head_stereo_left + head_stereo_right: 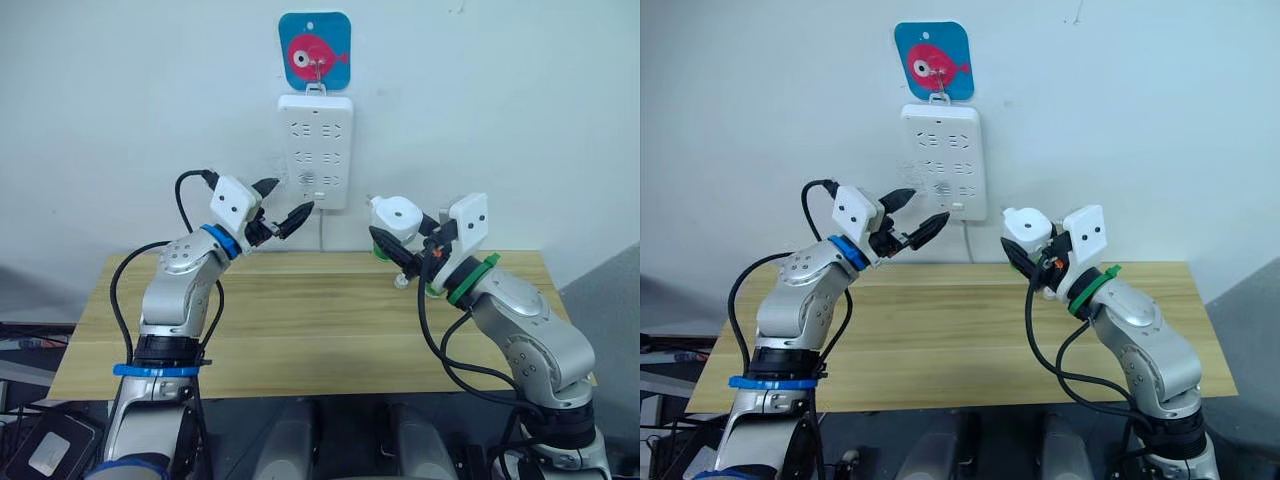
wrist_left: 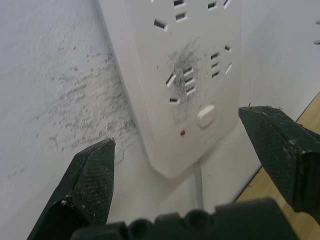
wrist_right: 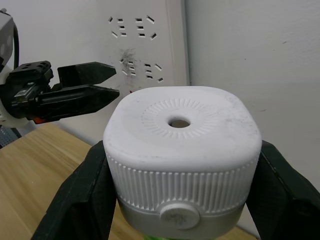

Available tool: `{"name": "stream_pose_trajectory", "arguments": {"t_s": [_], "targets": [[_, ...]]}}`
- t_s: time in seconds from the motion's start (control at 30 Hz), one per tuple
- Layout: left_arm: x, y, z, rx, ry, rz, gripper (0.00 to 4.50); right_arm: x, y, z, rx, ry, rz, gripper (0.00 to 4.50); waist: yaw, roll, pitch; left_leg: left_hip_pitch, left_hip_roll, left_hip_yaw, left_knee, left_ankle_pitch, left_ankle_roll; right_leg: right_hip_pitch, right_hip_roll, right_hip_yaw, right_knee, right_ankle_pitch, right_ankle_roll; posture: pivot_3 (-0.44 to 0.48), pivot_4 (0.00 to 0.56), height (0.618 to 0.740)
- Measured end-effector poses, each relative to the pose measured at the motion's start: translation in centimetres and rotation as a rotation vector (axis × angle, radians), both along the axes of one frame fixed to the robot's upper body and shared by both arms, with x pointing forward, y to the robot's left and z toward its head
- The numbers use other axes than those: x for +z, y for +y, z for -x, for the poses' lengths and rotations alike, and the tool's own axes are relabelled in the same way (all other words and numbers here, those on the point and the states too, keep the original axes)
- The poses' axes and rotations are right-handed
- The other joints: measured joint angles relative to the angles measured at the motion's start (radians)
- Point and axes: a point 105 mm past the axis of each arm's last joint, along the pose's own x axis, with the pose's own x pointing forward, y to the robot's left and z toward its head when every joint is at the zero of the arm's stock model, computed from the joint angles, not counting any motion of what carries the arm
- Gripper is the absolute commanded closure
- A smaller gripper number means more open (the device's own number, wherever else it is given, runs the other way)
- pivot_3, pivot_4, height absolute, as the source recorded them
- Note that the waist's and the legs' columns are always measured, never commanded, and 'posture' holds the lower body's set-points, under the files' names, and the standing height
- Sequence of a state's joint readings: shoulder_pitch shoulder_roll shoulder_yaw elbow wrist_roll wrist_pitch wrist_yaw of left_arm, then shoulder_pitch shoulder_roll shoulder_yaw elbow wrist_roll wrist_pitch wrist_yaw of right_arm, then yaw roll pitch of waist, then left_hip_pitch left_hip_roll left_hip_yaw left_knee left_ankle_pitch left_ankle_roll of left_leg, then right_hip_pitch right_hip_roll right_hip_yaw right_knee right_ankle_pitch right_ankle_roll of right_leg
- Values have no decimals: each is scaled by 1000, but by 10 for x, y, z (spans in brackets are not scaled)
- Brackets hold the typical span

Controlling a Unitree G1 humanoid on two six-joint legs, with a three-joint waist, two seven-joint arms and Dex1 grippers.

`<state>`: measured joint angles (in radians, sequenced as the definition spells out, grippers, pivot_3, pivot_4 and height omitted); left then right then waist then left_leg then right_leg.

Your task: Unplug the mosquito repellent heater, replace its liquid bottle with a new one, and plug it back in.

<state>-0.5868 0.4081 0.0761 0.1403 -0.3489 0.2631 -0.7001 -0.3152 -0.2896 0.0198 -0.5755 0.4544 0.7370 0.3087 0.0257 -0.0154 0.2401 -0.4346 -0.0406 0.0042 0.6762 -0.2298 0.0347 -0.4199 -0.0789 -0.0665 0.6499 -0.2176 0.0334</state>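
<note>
**Right wrist view: heater clamped in right claw, clear of the strip**

Surroundings: a white power strip (image 1: 316, 150) hangs on the wall from a hook on a blue sticker with a pink fish (image 1: 314, 51). Its cord drops behind a wooden counter (image 1: 300, 330), whose top is bare wood between the two arms. Dark smudging marks the strip's lower sockets and the wall beside them.

Left claw (image 1: 283, 214): raised just beside the strip's lower left corner, fingers spread apart, nothing between them. It stands between the strip and open air on that side, not touching the strip as far as can be seen.

Right claw (image 3: 177, 190): fingers closed against both ribbed sides of the mosquito repellent heater (image 3: 182, 155), vent hole facing the wrist camera. The heater is held above the counter's rear edge, below and right of the strip, apart from it. Something green shows beneath the heater.
</note>
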Motion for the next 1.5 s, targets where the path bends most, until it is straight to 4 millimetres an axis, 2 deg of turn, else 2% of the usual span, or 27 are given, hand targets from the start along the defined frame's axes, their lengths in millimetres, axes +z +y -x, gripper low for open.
{"name": "stream_pose_trajectory", "arguments": {"t_s": [0.1,0.27,0.57,0.67,0.9,0.93,1.0,1.2,1.5], "targets": [[5,-3,-4,-23,-10,-4,0,1,0,0,-6,-3,-5,1481,-3,0,0,0,0,0,0,0,0,0,0,0,0,0,0,29,200,740],[2,-12,-8,-88,10,-24,0,8,2,1,-8,-17,-19,1481,-3,0,0,0,0,0,0,0,0,0,0,0,0,0,0,17,200,740],[5,-29,-5,-175,46,32,0,9,3,2,-11,-8,-27,1481,-4,0,0,0,0,1,0,-1,2,0,0,0,0,0,0,17,200,740],[6,-29,-5,-179,49,33,620,12,4,2,-6,-12,-24,1481,-4,0,0,0,0,1,0,-1,2,0,0,1,0,0,0,17,206,740],[7,-30,-4,-192,47,37,2818,18,9,1,13,-30,-21,1481,-4,0,0,0,0,1,0,-2,3,0,0,1,0,0,0,14,210,740],[7,-33,-2,-216,46,40,3011,18,9,0,14,-30,-20,1481,-3,0,0,0,0,1,0,-2,3,0,0,0,0,0,0,14,210,740],[6,-38,0,-240,47,53,3155,21,12,0,23,-36,-18,1481,-2,0,0,0,0,0,1,-2,3,1,0,0,0,0,0,14,210,740],[7,-39,0,-249,60,61,3172,19,13,-2,48,-33,28,1481,-2,0,0,0,0,0,1,-2,4,1,0,0,0,0,0,9,212,740],[7,-39,0,-251,65,62,3172,21,12,-16,27,-40,87,1481,-3,0,0,0,0,0,1,-2,4,0,0,0,0,0,0,11,213,740]]}}
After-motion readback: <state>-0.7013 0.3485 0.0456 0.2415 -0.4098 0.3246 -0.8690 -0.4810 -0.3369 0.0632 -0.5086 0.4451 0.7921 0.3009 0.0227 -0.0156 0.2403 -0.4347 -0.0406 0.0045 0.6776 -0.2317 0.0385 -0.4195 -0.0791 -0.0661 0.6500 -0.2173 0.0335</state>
